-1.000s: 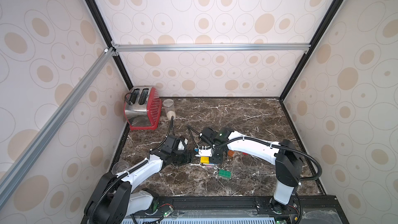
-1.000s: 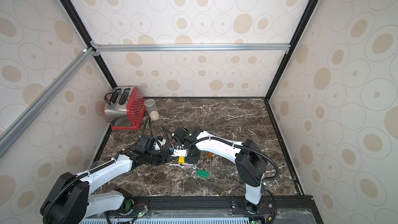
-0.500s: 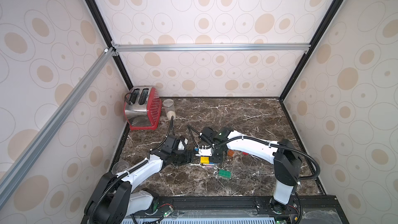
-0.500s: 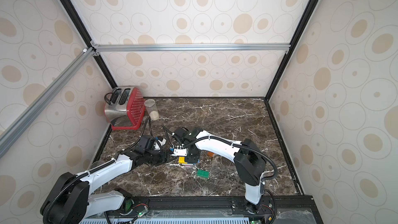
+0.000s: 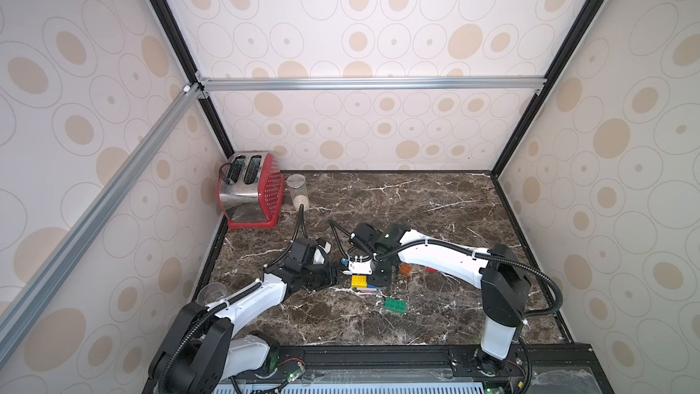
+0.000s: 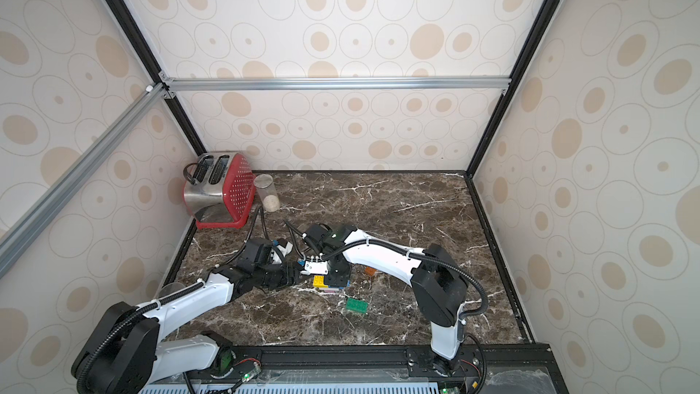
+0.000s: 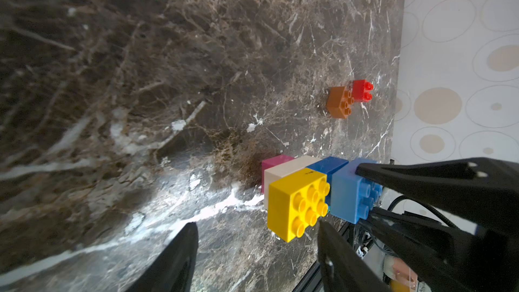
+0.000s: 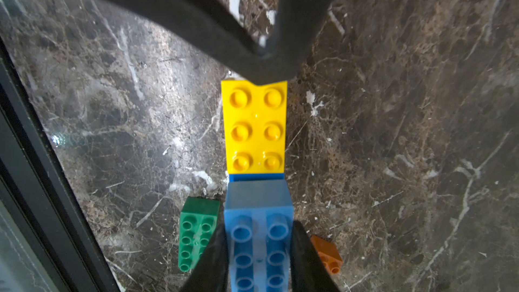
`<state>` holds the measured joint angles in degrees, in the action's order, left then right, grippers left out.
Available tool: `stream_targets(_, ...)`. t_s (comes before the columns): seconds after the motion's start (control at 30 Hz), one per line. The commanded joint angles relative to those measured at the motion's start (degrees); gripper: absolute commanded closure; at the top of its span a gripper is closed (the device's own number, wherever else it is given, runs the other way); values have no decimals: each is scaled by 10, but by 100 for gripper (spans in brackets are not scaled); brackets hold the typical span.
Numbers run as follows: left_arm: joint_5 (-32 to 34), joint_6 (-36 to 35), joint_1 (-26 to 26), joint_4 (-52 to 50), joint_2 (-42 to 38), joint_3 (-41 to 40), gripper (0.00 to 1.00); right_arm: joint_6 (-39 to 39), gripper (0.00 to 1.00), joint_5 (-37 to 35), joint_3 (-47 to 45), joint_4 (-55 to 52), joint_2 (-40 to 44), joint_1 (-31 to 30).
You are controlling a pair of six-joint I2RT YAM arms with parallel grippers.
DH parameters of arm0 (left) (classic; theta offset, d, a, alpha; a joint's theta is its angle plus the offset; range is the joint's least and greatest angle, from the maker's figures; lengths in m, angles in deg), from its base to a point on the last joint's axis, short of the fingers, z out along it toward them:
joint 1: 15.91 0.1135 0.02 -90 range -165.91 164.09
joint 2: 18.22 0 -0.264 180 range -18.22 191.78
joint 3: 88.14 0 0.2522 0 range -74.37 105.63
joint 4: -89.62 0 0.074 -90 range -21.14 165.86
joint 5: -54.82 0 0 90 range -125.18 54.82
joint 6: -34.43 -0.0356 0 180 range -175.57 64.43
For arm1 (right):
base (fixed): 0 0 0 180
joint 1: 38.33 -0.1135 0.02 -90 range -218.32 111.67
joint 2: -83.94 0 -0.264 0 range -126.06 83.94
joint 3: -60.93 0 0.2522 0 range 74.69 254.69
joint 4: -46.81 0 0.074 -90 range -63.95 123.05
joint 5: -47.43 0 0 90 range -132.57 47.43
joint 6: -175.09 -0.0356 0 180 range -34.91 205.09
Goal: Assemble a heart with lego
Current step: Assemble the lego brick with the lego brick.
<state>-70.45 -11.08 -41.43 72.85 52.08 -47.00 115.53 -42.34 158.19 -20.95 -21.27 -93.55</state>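
On the dark marbled worktop (image 5: pixel 416 198), near its front middle, my left fingers (image 5: pixel 335 277) are spread and hold nothing, one tip just beside the yellow oblong brick (image 7: pixel 297 203) that tops the heart (image 7: pixel 283 170), a small stepped stack with pink, white and dark blue plastic layers beneath. Right of the yellow one, my right fingers (image 5: pixel 380 279) pinch a lighter blue oblong brick (image 7: pixel 348 195) by its long sides over the dark blue layer. Farther right lie a green oblong brick (image 5: pixel 396 305), an orange square brick (image 7: pixel 339 102) and a small red brick (image 7: pixel 362 89), all apart from the stack.
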Motion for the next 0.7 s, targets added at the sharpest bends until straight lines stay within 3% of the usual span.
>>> stream_targets(0.0, -26, 31, -4, 63, 6, -16, 36, 1, 75, 11, 7, -1, -11, -8)
stream_targets(0.1, -35, 35, -4, 79, 11, -24, 42, 0, 75, 7, 7, -1, -13, -8)
stream_targets(0.4, -61, 77, -6, 186, 20, -58, 45, -12, 76, 14, 1, 5, -19, -7)
stream_targets(0.67, -48, 69, -25, 191, 52, -59, 50, -13, 76, 15, 1, 4, -13, -7)
